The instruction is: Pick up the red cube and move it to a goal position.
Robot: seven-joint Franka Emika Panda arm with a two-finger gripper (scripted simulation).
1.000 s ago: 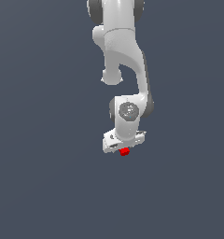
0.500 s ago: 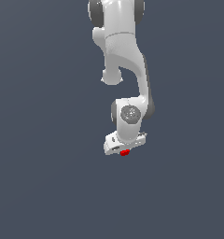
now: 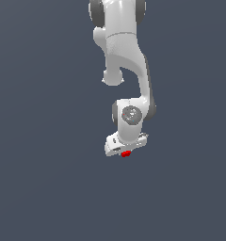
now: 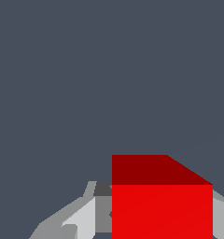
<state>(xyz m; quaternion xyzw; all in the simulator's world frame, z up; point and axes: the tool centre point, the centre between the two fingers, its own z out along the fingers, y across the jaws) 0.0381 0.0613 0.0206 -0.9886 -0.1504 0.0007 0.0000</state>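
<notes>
Red cube (image 4: 161, 205), bright, plain, tiny, held tight in the hand (image 3: 125, 150).

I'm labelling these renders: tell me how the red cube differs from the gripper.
The red cube is bright red; the gripper is white and grey. The cube is far smaller than the gripper. The cube is one plain block; the gripper has separate jaws closed on it. Both have flat, untextured surfaces.
</notes>
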